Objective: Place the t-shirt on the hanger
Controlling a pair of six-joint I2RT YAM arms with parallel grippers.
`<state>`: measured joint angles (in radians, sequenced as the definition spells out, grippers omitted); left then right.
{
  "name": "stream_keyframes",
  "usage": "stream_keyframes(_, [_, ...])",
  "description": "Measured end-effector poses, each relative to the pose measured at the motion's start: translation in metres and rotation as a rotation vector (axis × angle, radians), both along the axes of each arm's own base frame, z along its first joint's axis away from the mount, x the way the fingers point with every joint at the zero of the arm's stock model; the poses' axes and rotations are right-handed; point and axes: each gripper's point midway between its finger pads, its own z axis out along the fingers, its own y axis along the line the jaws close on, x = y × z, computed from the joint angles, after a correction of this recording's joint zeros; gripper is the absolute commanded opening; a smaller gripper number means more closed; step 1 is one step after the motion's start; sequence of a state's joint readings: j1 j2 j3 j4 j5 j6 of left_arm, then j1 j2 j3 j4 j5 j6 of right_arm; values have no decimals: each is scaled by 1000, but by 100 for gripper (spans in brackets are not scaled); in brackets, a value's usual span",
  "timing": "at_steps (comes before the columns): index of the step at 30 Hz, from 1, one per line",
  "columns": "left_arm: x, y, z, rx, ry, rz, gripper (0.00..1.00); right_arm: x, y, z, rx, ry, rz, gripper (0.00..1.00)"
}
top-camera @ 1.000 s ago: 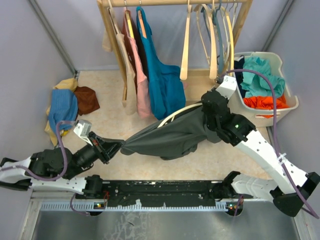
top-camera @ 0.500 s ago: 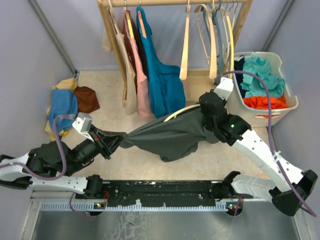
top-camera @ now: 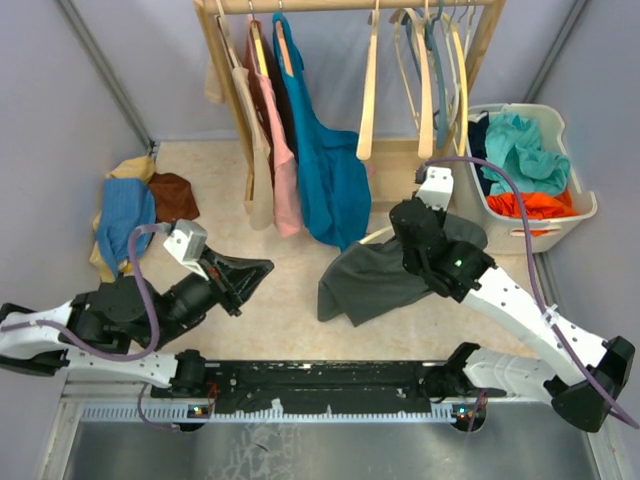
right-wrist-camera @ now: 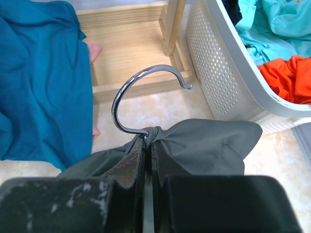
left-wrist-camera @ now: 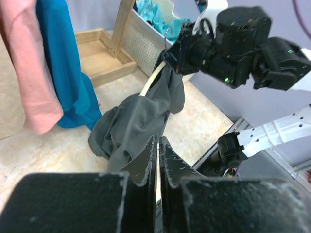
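Your left gripper (left-wrist-camera: 157,145): pinched together, arm high, pointing 2 o'clock | your right gripper (right-wrist-camera: 148,145): clamped on the hanger (right-wrist-camera: 114,108), arm reaching 11 o'clock | t-shirt (top-camera: 370,285): droops from the hanger, 3 o'clock of left gripper

The t-shirt (top-camera: 370,285) hangs over the hanger (top-camera: 375,235) in the middle of the tabletop (top-camera: 300,300), under the right end effector (right-wrist-camera: 147,141) (it pinches the hook's foot). The left end effector (top-camera: 262,268) sits to the left, apart from the t-shirt. The rack (top-camera: 350,5) stands behind, a basket (top-camera: 588,205) on the right, and a pile of clothes (top-camera: 130,210) far left.
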<state>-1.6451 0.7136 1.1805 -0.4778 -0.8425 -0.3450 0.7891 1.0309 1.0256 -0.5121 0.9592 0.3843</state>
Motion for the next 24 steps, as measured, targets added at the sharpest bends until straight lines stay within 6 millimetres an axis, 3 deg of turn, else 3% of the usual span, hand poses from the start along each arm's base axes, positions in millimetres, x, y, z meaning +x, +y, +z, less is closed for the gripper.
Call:
stream_keyframes(8, [-6,-30,-43,128,57,0,21,-10,6,15,91,-30,82,0])
stream_keyframes(14, [-11,-48,-73,258,88,-25,34,-19,27,22,158,-19,231,0])
stream_keyframes(17, [-13,-55,-67,276,104,-54,38,-26,40,25,178,-8,336,0])
stream_keyframes(24, [-18,-61,-10,208,98,-135,43,-53,69,45,208,-23,610,0])
